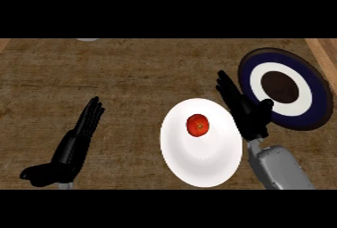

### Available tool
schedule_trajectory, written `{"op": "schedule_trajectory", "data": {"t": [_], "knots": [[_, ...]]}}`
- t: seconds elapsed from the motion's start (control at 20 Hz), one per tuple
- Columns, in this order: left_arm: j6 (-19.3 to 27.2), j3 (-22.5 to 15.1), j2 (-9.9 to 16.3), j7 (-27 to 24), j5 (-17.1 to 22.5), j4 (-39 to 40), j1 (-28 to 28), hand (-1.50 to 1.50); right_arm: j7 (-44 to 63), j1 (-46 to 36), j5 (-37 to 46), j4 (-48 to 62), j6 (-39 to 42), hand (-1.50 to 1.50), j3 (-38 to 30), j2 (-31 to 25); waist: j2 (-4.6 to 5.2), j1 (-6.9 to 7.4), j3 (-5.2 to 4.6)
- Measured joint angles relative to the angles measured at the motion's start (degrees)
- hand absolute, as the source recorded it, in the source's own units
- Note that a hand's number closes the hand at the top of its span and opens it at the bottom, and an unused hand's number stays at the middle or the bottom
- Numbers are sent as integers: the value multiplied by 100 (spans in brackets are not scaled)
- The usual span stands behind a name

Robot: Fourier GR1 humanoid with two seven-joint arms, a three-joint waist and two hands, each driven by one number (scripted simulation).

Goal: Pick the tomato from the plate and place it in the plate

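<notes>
My right hand [245,106] hangs with fingers straight and holding nothing, between the two plates. The tomato [197,125] sits just to its left, near the middle of the white plate [197,171]; the dark blue plate [316,95] lies just to its right. I judge the tomato light, smooth and a bit soft — round enough to roll, so I'd curl fingers and thumb around its widest part from above, not pinch the top. My left hand [79,133] rests open, well off on the counter [132,67].
</notes>
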Motion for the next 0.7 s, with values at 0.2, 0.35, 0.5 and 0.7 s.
{"op": "schedule_trajectory", "data": {"t": [0.2, 0.35, 0.5, 0.7], "knots": [[276, 162, -24, 274, -47, 326, 30, 0, -637, -89, -112, -408, 574, 150, 152, 25, -40, -16, 185], [527, 300, 68, 637, -104, 578, 124, 0, -1237, -366, 151, -849, 979, 150, 232, -244, -134, -66, 218], [649, 369, 101, 856, -91, 772, 276, 0, -1772, -714, 1368, -1050, 609, 150, 77, -1010, -227, -234, 220], [811, 399, 96, 1217, -129, 865, 138, 0, -3130, -115, 1743, -818, -61, -150, 77, -652, -76, -162, 289]]}}
